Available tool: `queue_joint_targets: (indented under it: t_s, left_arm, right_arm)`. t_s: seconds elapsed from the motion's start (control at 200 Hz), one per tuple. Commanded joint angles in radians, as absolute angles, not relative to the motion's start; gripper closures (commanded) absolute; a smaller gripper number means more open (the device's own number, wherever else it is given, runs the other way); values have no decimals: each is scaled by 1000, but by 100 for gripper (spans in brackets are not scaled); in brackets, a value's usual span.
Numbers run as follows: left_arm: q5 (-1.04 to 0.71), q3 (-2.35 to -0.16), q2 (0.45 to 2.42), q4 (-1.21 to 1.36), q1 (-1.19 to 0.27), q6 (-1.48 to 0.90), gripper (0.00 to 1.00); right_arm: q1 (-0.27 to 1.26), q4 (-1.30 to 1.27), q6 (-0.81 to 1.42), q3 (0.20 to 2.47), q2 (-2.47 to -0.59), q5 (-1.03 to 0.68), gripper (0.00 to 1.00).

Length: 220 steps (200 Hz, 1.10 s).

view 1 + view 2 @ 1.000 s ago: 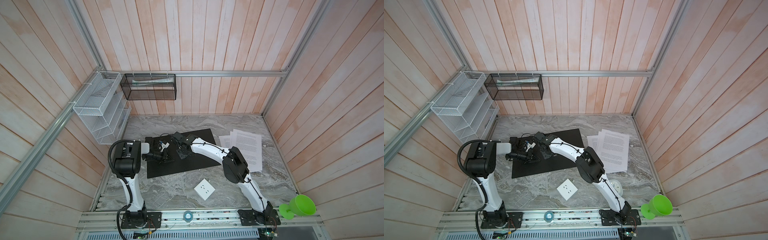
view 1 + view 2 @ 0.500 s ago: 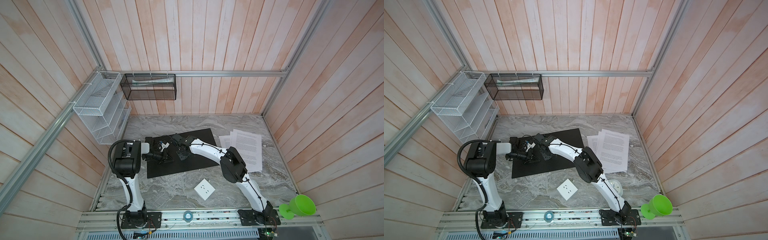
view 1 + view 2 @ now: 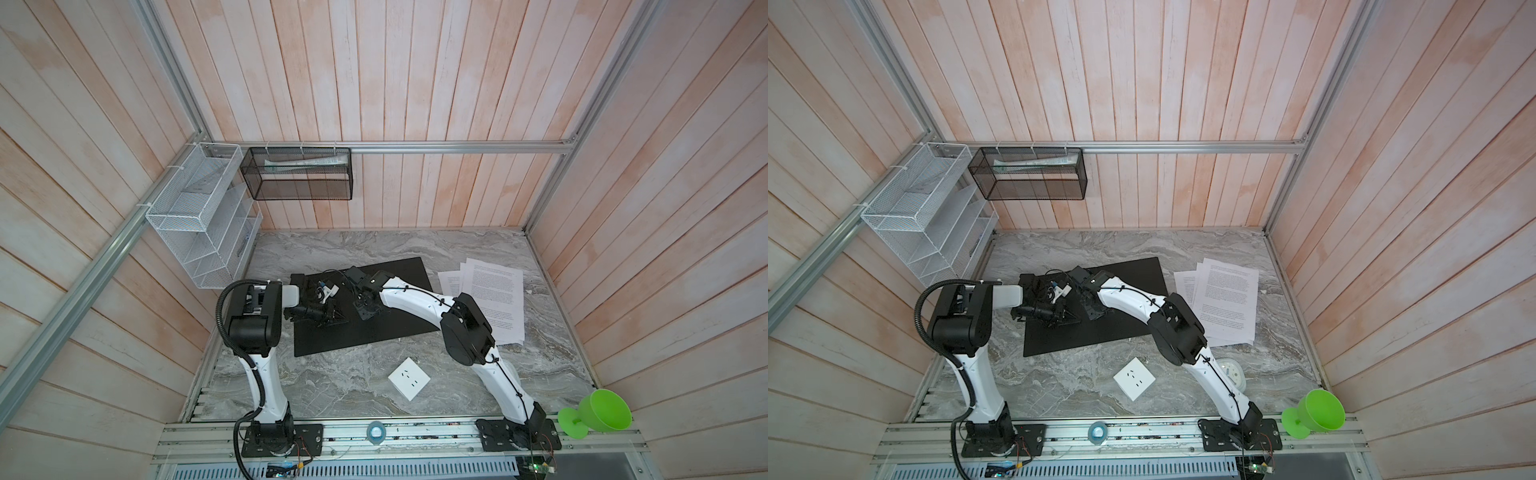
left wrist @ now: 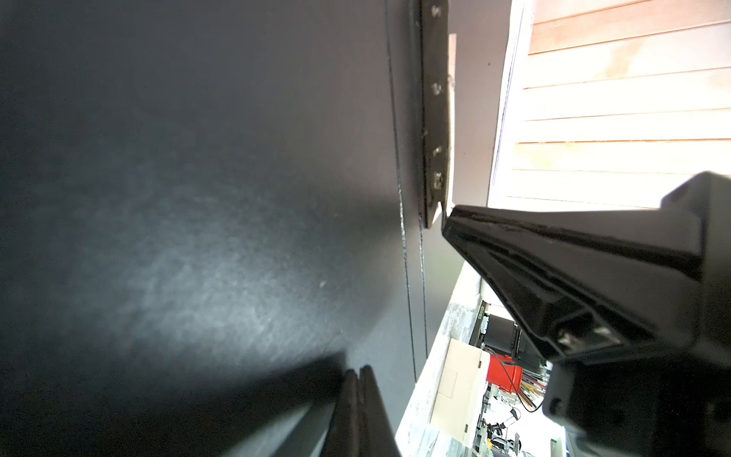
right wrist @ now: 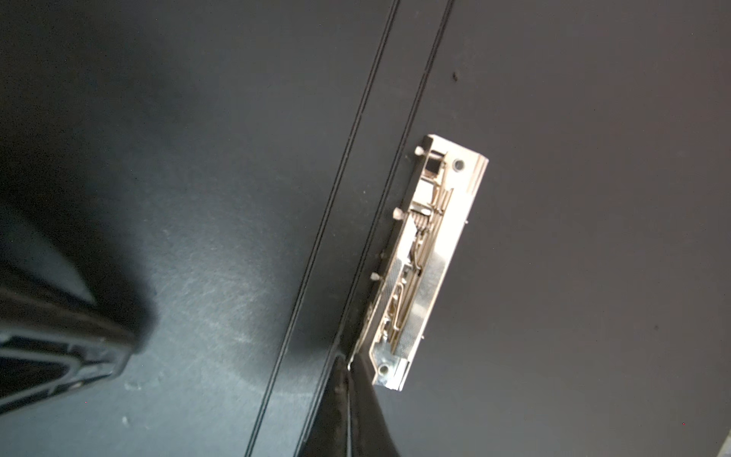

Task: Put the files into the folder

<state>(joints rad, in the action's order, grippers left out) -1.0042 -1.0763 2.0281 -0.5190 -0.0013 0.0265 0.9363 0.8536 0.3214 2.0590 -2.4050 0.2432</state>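
Little has shifted: your clenched right gripper (image 5: 350,370) noses the clip (image 5: 427,261), your clenched left gripper (image 4: 358,380) rests on the folder (image 3: 374,332), and the files (image 3: 494,291) wait outside.

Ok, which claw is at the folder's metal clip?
The right claw, shut tips at the clip's end; the left claw is farther off, over the folder's black inside.

Print on files (image 3: 494,286) too small to read; left part of the stack hidden behind right arm (image 3: 467,328). In both top views left gripper (image 3: 332,314) and right gripper (image 3: 366,312) are black on black folder (image 3: 374,332), tips can't be made out. Right wrist view: fingertips (image 5: 336,395) in full view, at near end of clip (image 5: 427,257). Left wrist view: folder surface blurred up close.
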Motion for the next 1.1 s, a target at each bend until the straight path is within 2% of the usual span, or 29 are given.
queue_joint_targets:
  t_s: [0.0,0.64,1.096]
  left_arm:
    - [-936,-1089,2054,-534,-2,50,100]
    - [-933,-1098,2061,-542,-2,48,100]
    - [-933,-1105,2065,-550,-2,51,100]
  right_arm:
    - [909,897,344,1996,-2447,240,92]
    - [862,841,396,1846,-2414,212,91]
    - [823,737,435,1742,-2363,101,91]
